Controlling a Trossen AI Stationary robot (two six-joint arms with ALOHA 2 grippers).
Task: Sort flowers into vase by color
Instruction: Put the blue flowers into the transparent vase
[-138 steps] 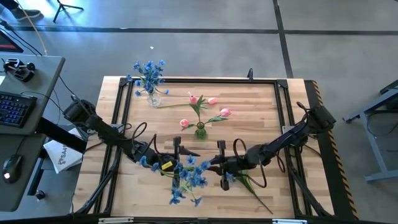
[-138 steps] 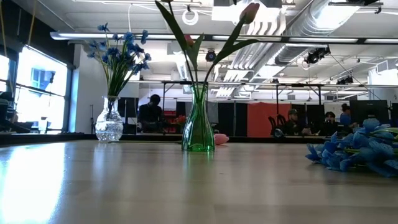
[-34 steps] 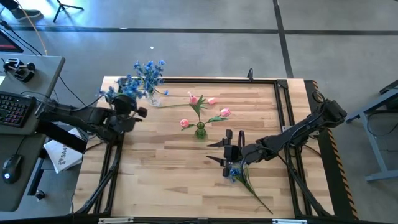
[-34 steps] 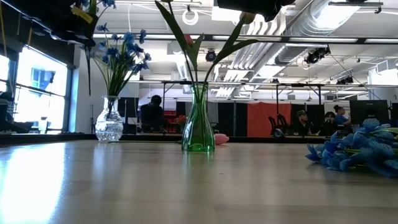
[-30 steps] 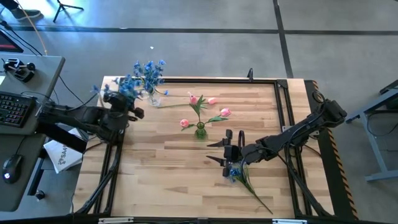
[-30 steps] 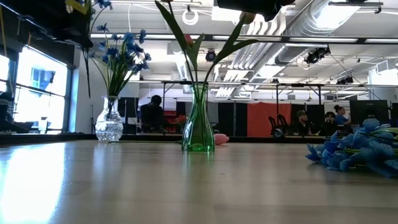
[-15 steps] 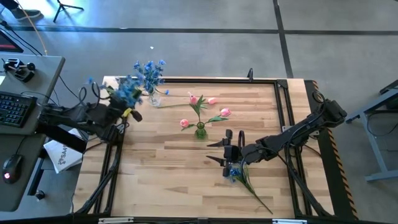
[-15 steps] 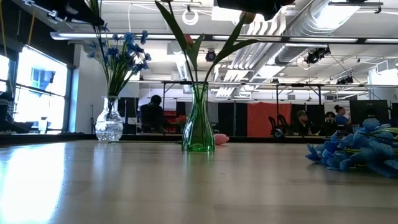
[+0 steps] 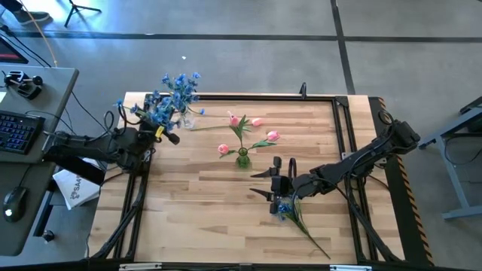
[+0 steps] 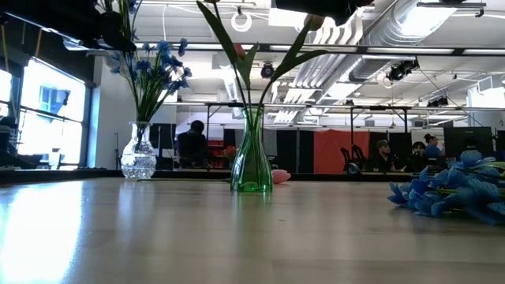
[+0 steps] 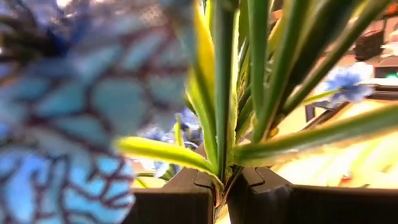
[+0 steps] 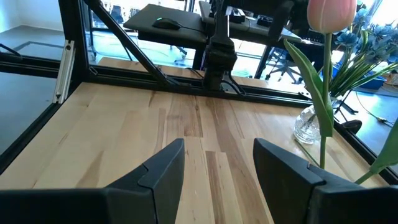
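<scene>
Overhead, left gripper (image 9: 160, 135) clamping blue spray (image 9: 153, 111), yellow tag (image 9: 159, 133) unreadable

2 vases stand on the table (image 9: 188, 218): one vase (image 9: 185, 118) at the far-left corner, another vase (image 9: 242, 158) near the middle. A loose spray (image 9: 285, 209) lies toward the near edge, right of centre.

Wooden table (image 9: 196, 203) carries two vases — clear (image 9: 186, 117), green (image 9: 242, 158) — plus a loose blue spray (image 9: 284, 208).
</scene>
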